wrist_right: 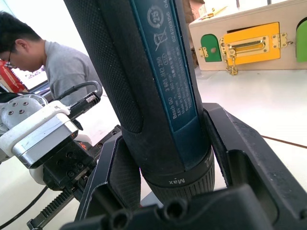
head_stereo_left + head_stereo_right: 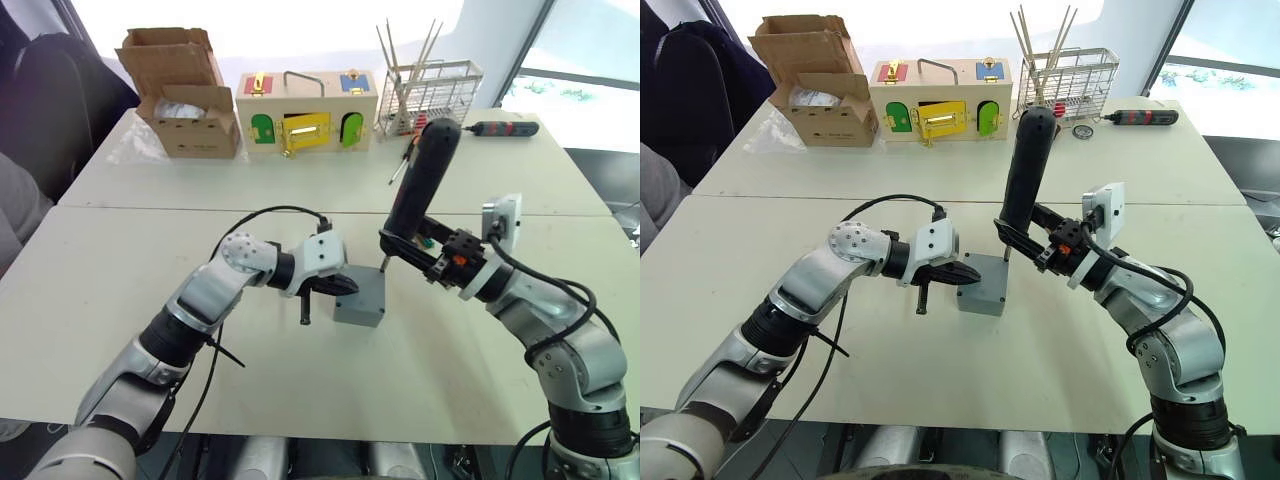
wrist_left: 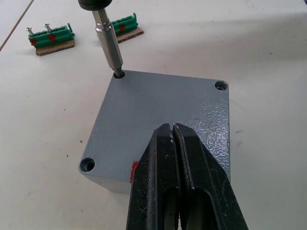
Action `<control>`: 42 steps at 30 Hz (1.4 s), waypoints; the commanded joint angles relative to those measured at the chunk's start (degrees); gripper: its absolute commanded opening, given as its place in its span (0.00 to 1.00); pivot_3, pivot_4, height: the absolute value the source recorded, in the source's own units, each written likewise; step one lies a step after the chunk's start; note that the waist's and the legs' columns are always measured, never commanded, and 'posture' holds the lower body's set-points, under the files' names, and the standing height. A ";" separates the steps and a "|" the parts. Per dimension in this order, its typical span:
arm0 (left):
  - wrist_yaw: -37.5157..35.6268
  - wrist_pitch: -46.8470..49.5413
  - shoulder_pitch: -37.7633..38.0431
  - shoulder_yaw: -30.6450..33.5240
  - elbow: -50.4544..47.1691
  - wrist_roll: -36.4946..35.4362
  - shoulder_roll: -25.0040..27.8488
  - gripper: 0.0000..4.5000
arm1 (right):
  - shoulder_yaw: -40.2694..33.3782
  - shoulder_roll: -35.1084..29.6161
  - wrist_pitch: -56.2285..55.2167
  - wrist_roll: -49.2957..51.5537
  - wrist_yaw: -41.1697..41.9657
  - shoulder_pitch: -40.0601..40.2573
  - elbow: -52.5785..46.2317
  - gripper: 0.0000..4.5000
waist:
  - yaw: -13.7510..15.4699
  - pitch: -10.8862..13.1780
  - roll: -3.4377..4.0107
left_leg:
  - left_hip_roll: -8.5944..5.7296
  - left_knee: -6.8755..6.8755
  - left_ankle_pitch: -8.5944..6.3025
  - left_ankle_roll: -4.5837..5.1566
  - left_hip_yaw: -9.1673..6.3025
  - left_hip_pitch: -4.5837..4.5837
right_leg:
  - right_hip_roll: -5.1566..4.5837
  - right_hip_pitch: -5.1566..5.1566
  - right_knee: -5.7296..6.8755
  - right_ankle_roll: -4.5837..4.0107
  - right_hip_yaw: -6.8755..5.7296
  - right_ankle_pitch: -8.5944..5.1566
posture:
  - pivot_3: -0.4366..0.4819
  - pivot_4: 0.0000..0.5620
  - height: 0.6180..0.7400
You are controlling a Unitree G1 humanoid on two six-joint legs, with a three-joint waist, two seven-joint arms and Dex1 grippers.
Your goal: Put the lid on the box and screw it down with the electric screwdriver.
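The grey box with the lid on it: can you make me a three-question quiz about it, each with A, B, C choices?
1. Where is the metal bit of the thick dark blue-black electric screwdriver?
A. in a corner hole of the flat grey plastic lid
B. lying flat on the white table
C. inside the cardboard carton

2. How many corner holes of the lid show in the left wrist view?
A. one
B. three
C. six

3. How are the left gripper's two black fingers?
A. wide apart
B. pressed together
C. wrapped round the screwdriver

Answers: 1 A, the bit's tip sits in a corner hole. 2 B, three holes can be counted. 3 B, the fingers meet over the lid, above the small grey plastic box.
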 commanded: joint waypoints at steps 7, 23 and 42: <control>0.58 0.81 1.55 -1.17 -0.96 1.90 0.57 0.00 | 5.06 -1.12 2.37 -0.68 3.27 1.88 2.18 0.39 | 0.01 -0.05 -0.03 | 0.00 -0.02 -0.06 0.10 -0.01 0.03 | 0.00 0.07 -0.07 0.00 0.00 0.00 | 0.48 0.27 0.92; 0.85 1.49 2.22 -0.91 -1.46 2.20 0.75 0.00 | 6.12 -0.94 1.07 -3.64 4.19 2.49 4.59 0.39 | 0.21 -0.43 -0.24 | 0.05 -0.26 -0.29 0.45 -0.04 0.70 | 0.05 0.87 -0.65 0.00 -0.02 -0.01 | 0.48 0.27 0.92; 0.90 1.50 1.84 -0.76 -0.88 2.27 0.62 0.00 | 5.56 -0.12 -0.50 -4.40 3.46 3.81 5.92 0.39 | 0.22 -0.49 -0.28 | 0.06 -0.28 -0.30 0.46 -0.05 0.70 | 0.05 0.87 -0.69 0.00 -0.02 -0.01 | 0.48 0.27 0.92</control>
